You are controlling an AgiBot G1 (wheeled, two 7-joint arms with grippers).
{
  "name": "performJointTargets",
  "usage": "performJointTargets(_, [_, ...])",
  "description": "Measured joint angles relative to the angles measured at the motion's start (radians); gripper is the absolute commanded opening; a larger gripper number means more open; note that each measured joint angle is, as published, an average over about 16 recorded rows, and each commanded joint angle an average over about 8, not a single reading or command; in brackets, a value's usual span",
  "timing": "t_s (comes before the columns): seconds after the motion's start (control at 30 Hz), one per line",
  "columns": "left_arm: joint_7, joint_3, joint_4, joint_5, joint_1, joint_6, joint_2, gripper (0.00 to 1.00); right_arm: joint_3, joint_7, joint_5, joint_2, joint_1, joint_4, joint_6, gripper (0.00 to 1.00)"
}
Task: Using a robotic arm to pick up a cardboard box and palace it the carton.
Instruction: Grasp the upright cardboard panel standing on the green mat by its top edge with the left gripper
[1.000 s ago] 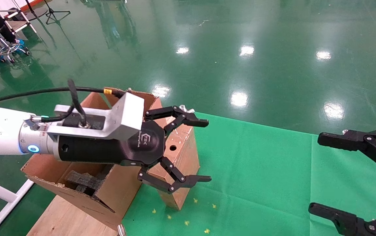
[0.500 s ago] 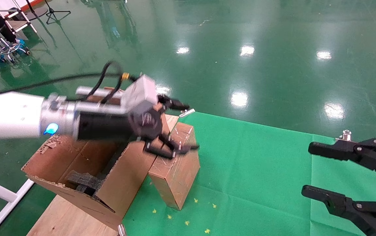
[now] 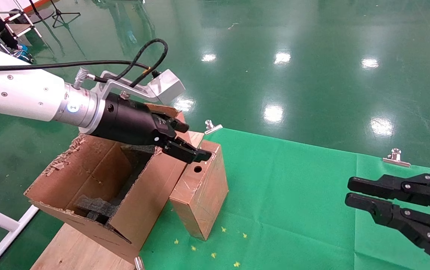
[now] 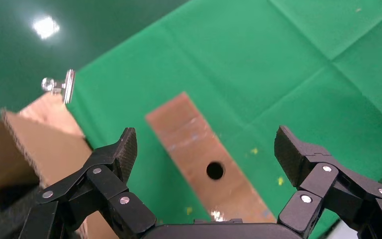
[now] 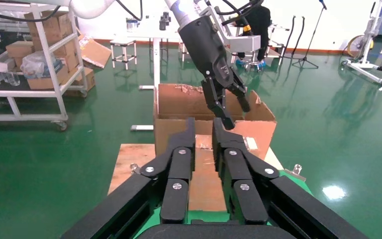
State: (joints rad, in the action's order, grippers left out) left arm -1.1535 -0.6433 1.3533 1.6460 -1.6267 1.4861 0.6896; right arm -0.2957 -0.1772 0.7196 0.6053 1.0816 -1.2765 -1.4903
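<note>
The small cardboard box (image 3: 200, 191) stands on edge on the green cloth beside the carton (image 3: 143, 202). Its narrow holed side faces up. My left gripper (image 3: 190, 140), on the white arm, hovers just above that side, pointing down, open and empty. In the left wrist view the box (image 4: 189, 134) lies below, between the open gripper's (image 4: 206, 139) fingers without touching them. The carton holds black foam (image 3: 95, 208). My right gripper (image 3: 348, 192) is at the lower right, shut and empty. In the right wrist view it (image 5: 204, 124) points at the box (image 5: 205, 184).
The green cloth (image 3: 293, 187) is held by metal clips (image 3: 212, 126) (image 3: 396, 157). A wooden board (image 3: 72, 247) lies under the carton, with a white frame (image 3: 1, 225) beside it. Shelves with boxes (image 5: 45, 59) stand beyond on the shiny green floor.
My left gripper has moved lower, turned and tilted down over the box's holed side. My right gripper's fingers have closed from wide open to nearly touching.
</note>
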Motion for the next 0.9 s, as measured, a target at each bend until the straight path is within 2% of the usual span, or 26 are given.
performJointTargets(0.4, [-0.158,-0.063,0.001,0.059,0.020,0.011,0.028,1.00,-0.001,0.000,0.000,0.000,0.000,0.000,0.000,0.00])
performJointTargets(0.9, [-0.194,-0.113,0.005,0.151,0.063,-0.052,0.077,1.00,-0.001,0.001,-0.001,-0.001,0.000,0.000,0.001,0.00])
